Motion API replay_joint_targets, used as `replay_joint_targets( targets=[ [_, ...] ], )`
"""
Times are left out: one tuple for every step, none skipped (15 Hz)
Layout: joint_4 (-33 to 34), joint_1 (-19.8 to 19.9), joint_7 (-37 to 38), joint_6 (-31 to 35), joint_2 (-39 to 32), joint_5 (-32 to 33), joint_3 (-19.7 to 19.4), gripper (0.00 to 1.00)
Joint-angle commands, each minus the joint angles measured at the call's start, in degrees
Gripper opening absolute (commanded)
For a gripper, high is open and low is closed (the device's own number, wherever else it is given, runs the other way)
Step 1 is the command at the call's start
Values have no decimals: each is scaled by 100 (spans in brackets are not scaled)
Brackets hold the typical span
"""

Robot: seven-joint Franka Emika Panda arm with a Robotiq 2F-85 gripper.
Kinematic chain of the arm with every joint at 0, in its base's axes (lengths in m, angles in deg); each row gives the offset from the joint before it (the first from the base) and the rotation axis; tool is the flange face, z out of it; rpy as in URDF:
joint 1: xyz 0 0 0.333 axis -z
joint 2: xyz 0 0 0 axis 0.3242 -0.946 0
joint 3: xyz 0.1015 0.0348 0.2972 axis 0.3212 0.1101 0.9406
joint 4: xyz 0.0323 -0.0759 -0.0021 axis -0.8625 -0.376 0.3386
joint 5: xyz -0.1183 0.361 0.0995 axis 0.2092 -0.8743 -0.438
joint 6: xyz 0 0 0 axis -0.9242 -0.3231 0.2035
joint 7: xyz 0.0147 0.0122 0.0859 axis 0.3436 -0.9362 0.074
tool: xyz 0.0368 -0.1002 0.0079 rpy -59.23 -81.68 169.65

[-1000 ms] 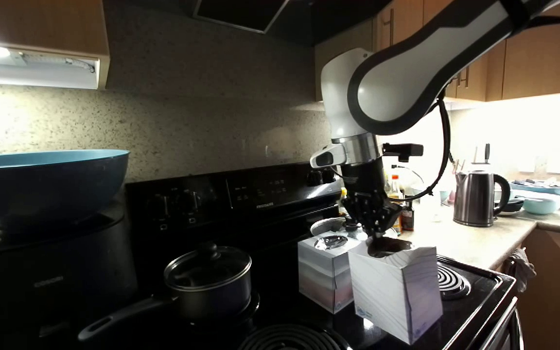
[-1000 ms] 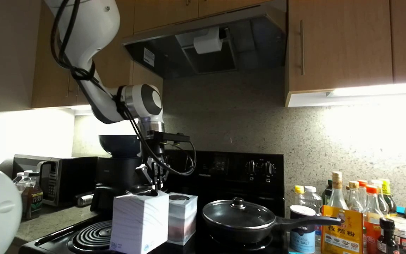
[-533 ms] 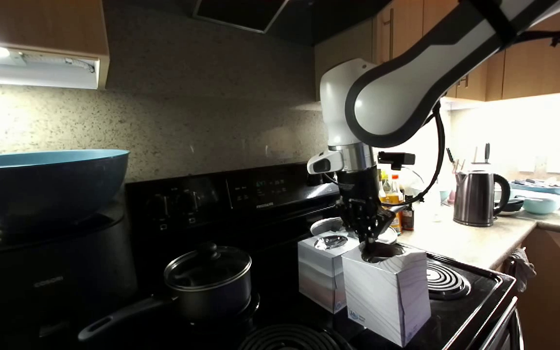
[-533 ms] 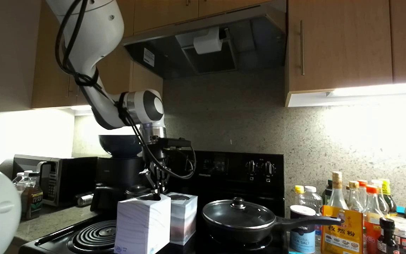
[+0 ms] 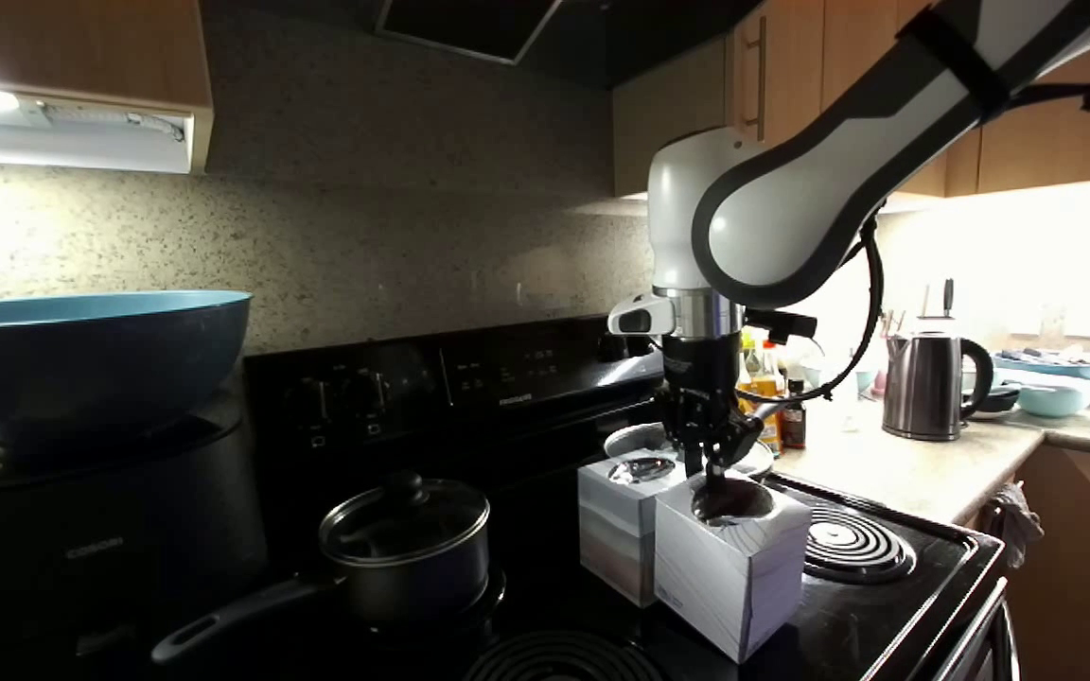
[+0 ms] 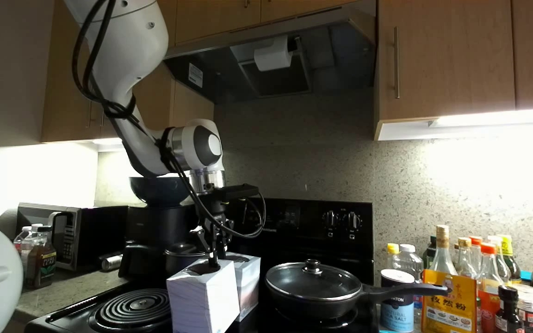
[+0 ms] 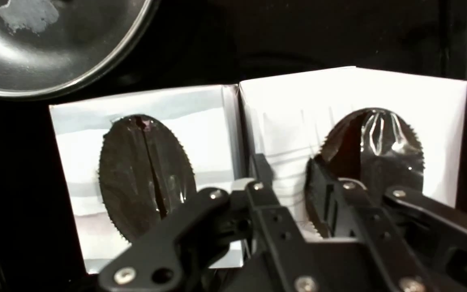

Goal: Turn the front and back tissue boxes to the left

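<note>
On a black stove worktop [image 5: 848,610], the white front tissue box [image 5: 706,586] stands just beside the back tissue box [image 5: 616,530]. The end effector [image 7: 288,170] points down at the front tissue box, its fingers parted by a narrow gap: one is inside the round top opening, the other on the side toward the back tissue box. A glass-lidded frying pan [image 6: 315,309] sits nearby.

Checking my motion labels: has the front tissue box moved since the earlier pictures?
Yes. In an exterior view, the front tissue box has shifted leftward in the picture, away from the coiled burner at right, which is now less hidden.
</note>
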State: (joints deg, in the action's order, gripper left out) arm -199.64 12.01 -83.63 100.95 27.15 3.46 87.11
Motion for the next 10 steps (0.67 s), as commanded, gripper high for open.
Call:
replay_joint_targets(
  targets=[
    [-76, 69, 34, 141, 24, -124, 11, 62],
    [-65, 66, 16, 107, 27, -152, 5, 68],
    [-61, 63, 6, 84, 35, -177, 3, 75],
    [-58, 62, -5, 70, 44, -195, 1, 81],
    [-64, 60, -3, 73, 72, -205, 2, 88],
    [-70, 52, -19, 65, 110, -228, 4, 94],
    [-76, 32, -63, 13, 184, -279, 12, 99],
    [-84, 14, -81, -40, 257, -337, 20, 100],
    [-100, -8, -46, -116, 380, -399, 37, 100],
    [-111, -31, -67, -187, 478, -486, 43, 100]
  ],
)
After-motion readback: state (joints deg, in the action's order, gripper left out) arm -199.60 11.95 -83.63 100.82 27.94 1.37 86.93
